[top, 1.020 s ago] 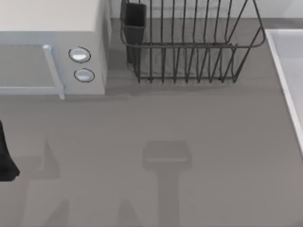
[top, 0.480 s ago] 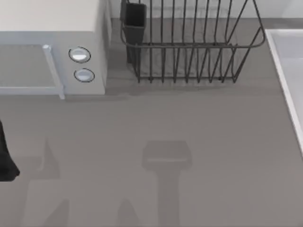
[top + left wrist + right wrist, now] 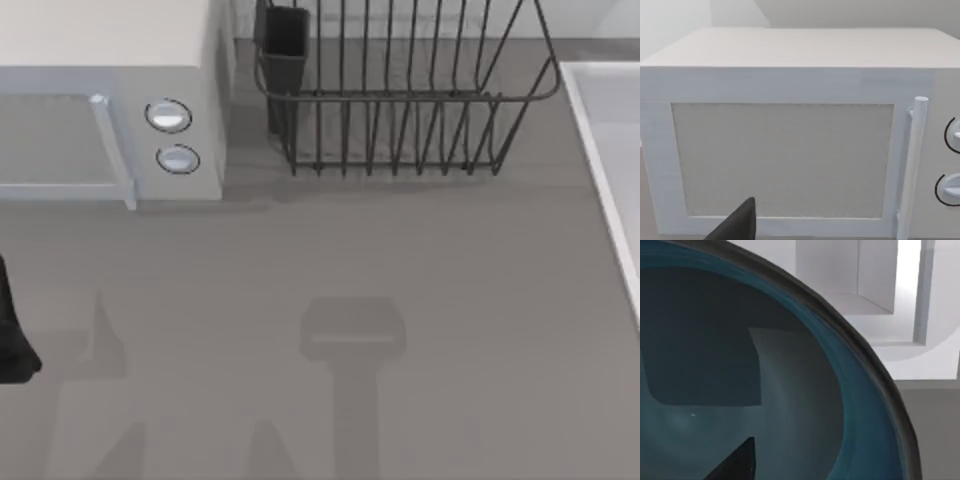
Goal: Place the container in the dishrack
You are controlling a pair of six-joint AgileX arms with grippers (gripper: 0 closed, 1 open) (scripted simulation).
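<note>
Right tool [image 3: 735,462] over the container [image 3: 790,405].

Teal-blue container [image 3: 765,390] close up, black wire dishrack [image 3: 400,100] upright

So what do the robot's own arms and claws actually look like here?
Little of them is in frame. At the left edge of the top view, a matte black, smooth-sided piece of the left arm juts in, with no cables or markings visible. Each wrist view shows one black, pointed wedge: a left claw finger and a right claw finger, both plain and unmarked.
</note>
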